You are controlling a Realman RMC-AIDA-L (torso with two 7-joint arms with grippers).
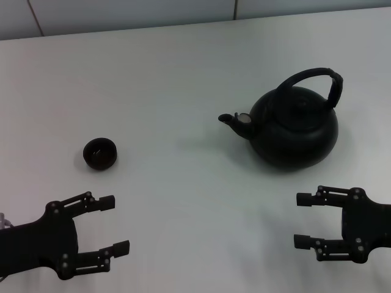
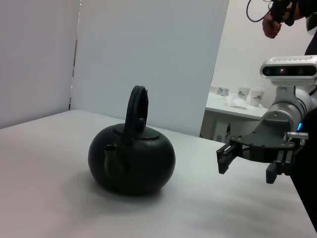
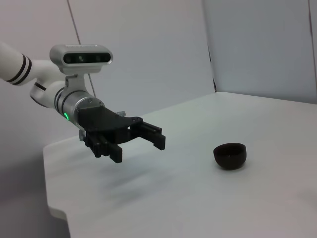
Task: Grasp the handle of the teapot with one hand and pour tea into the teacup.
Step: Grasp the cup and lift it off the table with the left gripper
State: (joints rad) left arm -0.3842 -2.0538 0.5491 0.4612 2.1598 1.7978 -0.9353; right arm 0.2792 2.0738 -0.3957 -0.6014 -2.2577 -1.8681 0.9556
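Note:
The black teapot (image 1: 295,127) stands upright on the white table at the right, spout pointing left, its arched handle (image 1: 311,77) up over the lid. It also shows in the left wrist view as the teapot (image 2: 132,159) with its handle (image 2: 136,111). The small dark teacup (image 1: 99,154) sits at the left, also seen as the teacup (image 3: 230,155). My left gripper (image 1: 114,224) hovers open near the front left, just in front of the cup. My right gripper (image 1: 303,220) hangs open at the front right, in front of the teapot. Neither holds anything.
The table's far edge (image 1: 183,27) meets a pale wall. Between cup and teapot lies bare white tabletop (image 1: 177,159). Beyond the table's end stands another counter with paper cups (image 2: 250,93), and a person's hand (image 2: 271,25) shows at the top.

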